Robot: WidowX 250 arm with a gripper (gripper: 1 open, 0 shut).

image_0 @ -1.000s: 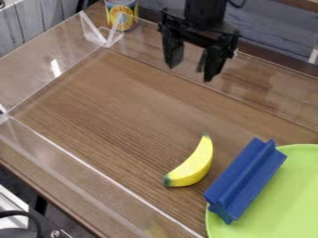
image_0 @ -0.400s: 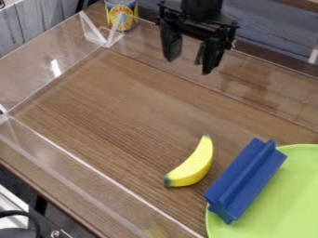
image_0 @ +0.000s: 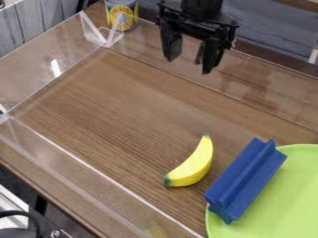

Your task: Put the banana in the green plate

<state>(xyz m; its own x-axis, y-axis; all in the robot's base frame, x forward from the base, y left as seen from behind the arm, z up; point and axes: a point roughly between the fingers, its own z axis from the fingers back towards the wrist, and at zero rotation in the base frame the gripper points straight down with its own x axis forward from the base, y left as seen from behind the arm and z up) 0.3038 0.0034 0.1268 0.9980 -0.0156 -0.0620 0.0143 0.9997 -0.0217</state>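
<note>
The yellow banana lies on the wooden tabletop at the lower right, its dark tip toward the front. Just right of it, past a blue block, the lime green plate fills the bottom right corner, partly cut off by the frame. My black gripper hangs at the top centre, far behind the banana, pointing down. Its fingers are spread apart and nothing is between them.
A blue rectangular block rests between banana and plate, overlapping the plate's rim. A yellow can stands at the back left. Clear acrylic walls run along the left and back edges of the wooden table.
The gripper shifted slightly to the left and up in the picture early on; since then it has held still. Banana, block and plate have not moved.
</note>
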